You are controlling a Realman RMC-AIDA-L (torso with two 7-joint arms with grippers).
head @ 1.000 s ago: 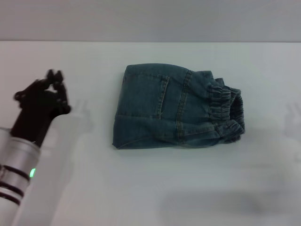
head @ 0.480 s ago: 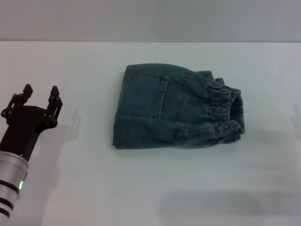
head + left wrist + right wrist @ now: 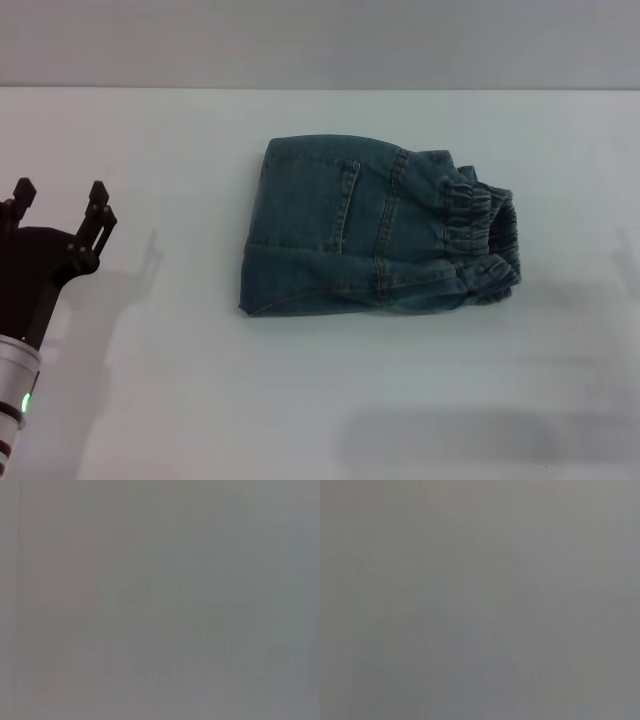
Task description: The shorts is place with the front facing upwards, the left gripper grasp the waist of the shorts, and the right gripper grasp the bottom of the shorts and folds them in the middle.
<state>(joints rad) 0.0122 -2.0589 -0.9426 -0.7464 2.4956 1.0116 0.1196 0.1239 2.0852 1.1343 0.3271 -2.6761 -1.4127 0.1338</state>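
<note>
On white table (image 3: 180, 400), folded blue denim shorts (image 3: 370, 235), ruffled waist (image 3: 485, 240) rightward

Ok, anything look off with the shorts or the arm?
Nothing stands out. The shorts lie folded on the table, waist bunched at their right end. The left gripper is open, well clear to their left.

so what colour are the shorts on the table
Blue denim; the shorts show best in the head view.
</note>
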